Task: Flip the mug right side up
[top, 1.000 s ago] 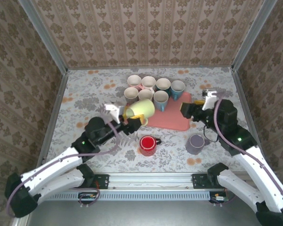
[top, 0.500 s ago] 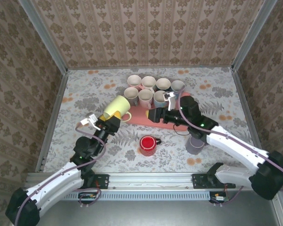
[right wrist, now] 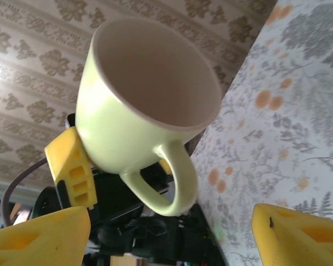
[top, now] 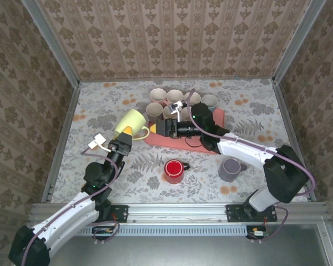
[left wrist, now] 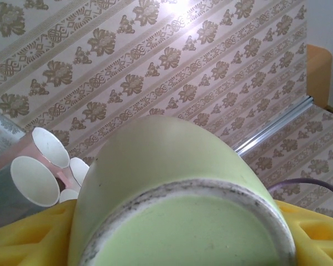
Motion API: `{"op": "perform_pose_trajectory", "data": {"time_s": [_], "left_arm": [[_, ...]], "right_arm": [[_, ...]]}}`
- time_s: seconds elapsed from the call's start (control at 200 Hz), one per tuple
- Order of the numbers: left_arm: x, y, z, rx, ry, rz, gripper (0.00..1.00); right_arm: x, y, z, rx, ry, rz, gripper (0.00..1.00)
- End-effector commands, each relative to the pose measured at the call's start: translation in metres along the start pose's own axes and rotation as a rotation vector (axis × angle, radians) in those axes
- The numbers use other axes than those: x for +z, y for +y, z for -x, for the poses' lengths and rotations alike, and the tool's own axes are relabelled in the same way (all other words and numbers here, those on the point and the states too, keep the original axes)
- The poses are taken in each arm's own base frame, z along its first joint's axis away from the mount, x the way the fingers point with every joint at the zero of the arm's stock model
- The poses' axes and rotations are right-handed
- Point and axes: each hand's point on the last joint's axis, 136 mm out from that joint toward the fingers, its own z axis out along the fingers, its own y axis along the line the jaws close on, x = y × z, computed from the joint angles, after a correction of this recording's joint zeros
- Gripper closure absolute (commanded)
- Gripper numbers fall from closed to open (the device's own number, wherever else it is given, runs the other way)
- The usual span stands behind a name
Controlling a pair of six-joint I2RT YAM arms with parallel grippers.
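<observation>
A cluster of pale mugs (top: pixel 175 102) stood on the pink tray (top: pixel 180 144) at the far middle of the bench (top: pixel 100 105); a red mug (top: pixel 173 170) and a grey mug (top: pixel 231 169) were nearer the arms; the right arm reached across the tray. The yellow-green mug (top: pixel 129 119) was left of the tray, raised off the bench and tilted, grasped at its base end by the left gripper (top: pixel 126 132); its mouth faced the right gripper (top: pixel 158 128), just beside it, released, with nothing between the fingers.
</observation>
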Motion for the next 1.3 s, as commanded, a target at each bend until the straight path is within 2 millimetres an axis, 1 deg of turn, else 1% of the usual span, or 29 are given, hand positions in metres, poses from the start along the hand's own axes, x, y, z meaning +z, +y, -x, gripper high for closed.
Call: {"op": "perform_pose_trajectory", "data": {"time_s": [0.0,0.03,0.175,0.215,0.28,0.325,0.465,0.535,0.545,0.665,0.69,0.73,0.85,0.91,0.985,1.045,1.14,1.295], "left_arm": [[-0.003,-0.032,0.02,-0.088,-0.058,-0.127,0.59],[-0.003,-0.031,0.02,-0.095,-0.057,-0.126,0.59],[-0.003,-0.03,0.018,-0.109,-0.046,-0.119,0.6],[-0.003,-0.029,0.018,-0.115,-0.041,-0.116,0.6],[-0.003,-0.028,0.016,-0.121,-0.031,-0.114,0.61],[-0.003,-0.027,0.014,-0.127,-0.021,-0.112,0.61],[-0.002,-0.023,0.006,-0.145,0.018,-0.096,0.62],[-0.003,-0.021,0.003,-0.147,0.029,-0.093,0.62],[-0.004,-0.021,0.003,-0.149,0.03,-0.094,0.62],[-0.006,-0.017,0.001,-0.149,0.037,-0.077,0.6],[-0.007,-0.017,0.002,-0.148,0.037,-0.073,0.59],[-0.008,-0.015,0.001,-0.145,0.039,-0.067,0.57],[-0.01,-0.013,0.0,-0.129,0.049,-0.053,0.39],[-0.012,-0.012,-0.002,-0.116,0.06,-0.048,0.27],[-0.013,-0.012,-0.002,-0.1,0.07,-0.035,0.1],[-0.014,-0.01,-0.002,-0.086,0.077,-0.02,0.01],[-0.016,-0.014,0.0,-0.041,0.079,-0.023,0.0],[-0.018,-0.01,-0.002,-0.002,0.106,0.02,0.0]], "right_arm": [[0.012,0.031,-0.005,-0.029,0.085,0.14,0.23],[0.015,0.032,-0.007,-0.027,0.099,0.148,0.24],[0.025,0.025,-0.009,-0.005,0.126,0.147,0.25],[0.028,0.024,-0.01,0.004,0.134,0.152,0.27],[0.032,0.024,-0.009,0.016,0.139,0.166,0.32],[0.034,0.024,-0.008,0.025,0.138,0.178,0.39],[0.039,0.025,-0.004,0.047,0.135,0.205,0.7],[0.04,0.026,-0.003,0.054,0.138,0.216,0.82],[0.04,0.026,-0.003,0.053,0.138,0.217,0.85],[0.041,0.022,-0.003,0.061,0.136,0.204,0.96],[0.041,0.022,-0.004,0.06,0.136,0.201,1.0],[0.041,0.021,-0.003,0.062,0.134,0.193,1.0],[0.038,0.02,0.001,0.061,0.116,0.171,1.0],[0.036,0.019,0.003,0.057,0.105,0.157,1.0],[0.032,0.015,0.006,0.053,0.09,0.128,1.0],[0.028,0.014,0.008,0.051,0.079,0.115,1.0],[0.019,0.01,0.011,0.052,0.05,0.089,1.0],[0.008,-0.001,0.011,0.039,0.028,0.013,1.0]]}}
